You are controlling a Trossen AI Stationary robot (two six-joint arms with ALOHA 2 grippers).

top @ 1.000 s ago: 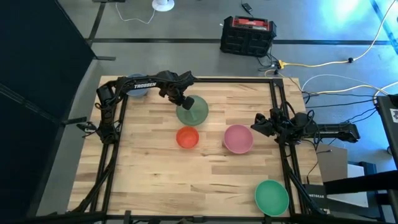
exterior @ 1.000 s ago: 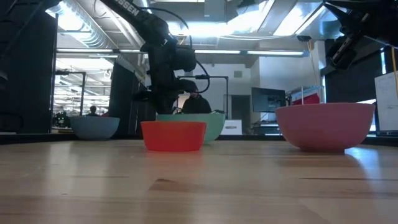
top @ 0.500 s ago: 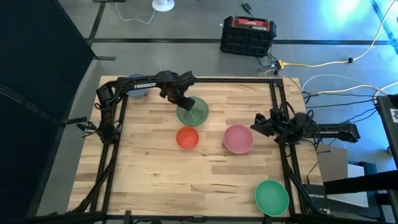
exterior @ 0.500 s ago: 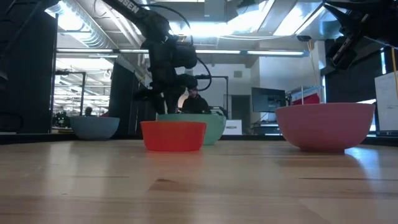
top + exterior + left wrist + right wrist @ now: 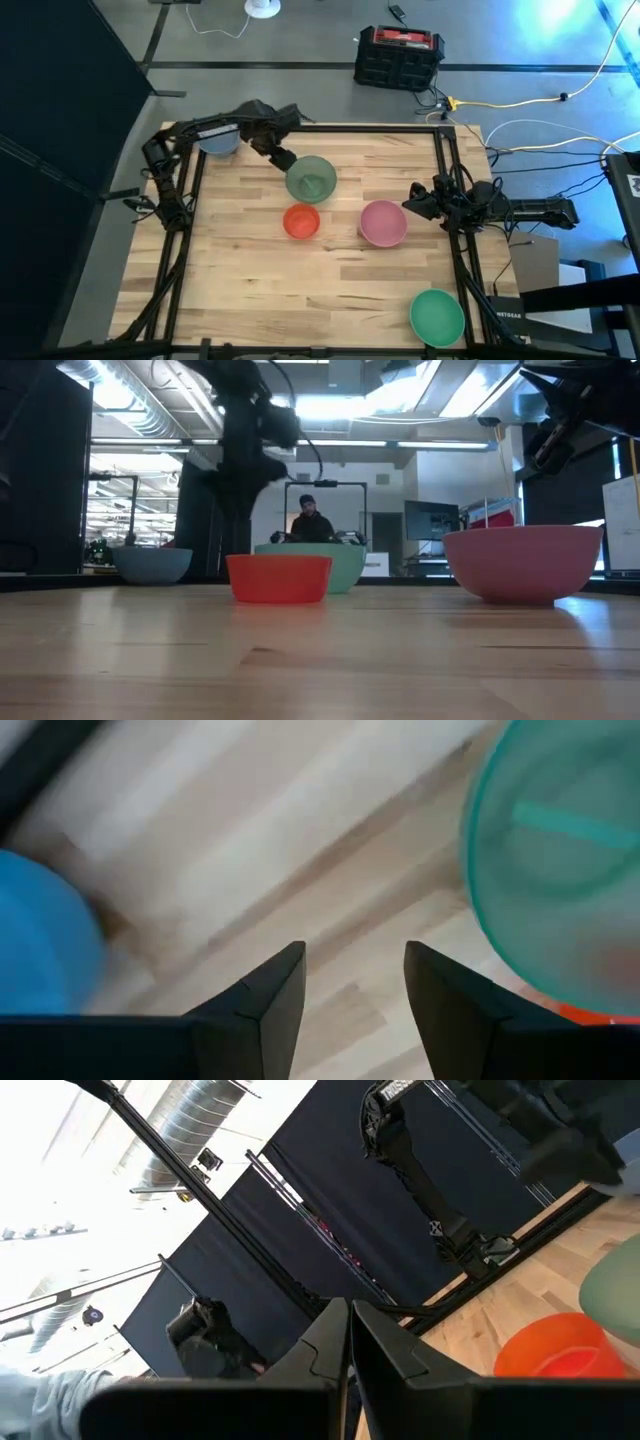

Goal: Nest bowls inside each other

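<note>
Five bowls stand on their bases on the wooden table: a pale green bowl, an orange-red one, a pink one, a green one near the front right corner, and a blue-grey one at the far left, partly under my left arm. My left gripper hangs open above bare wood between the blue-grey bowl and the pale green bowl, pointing down with nothing between its fingers. My right gripper waits shut at the right edge, raised and pointing across the table.
Black frame rails run along the table's left, far and right sides. In the low view the orange-red bowl stands in front of the pale green bowl, with the pink bowl to the right. A person sits beyond the table.
My left gripper has opened at the pale green bowl's far-left rim, then risen and drawn back toward the table's far left corner and the blue-grey bowl. The pale green bowl stays where it stood.
</note>
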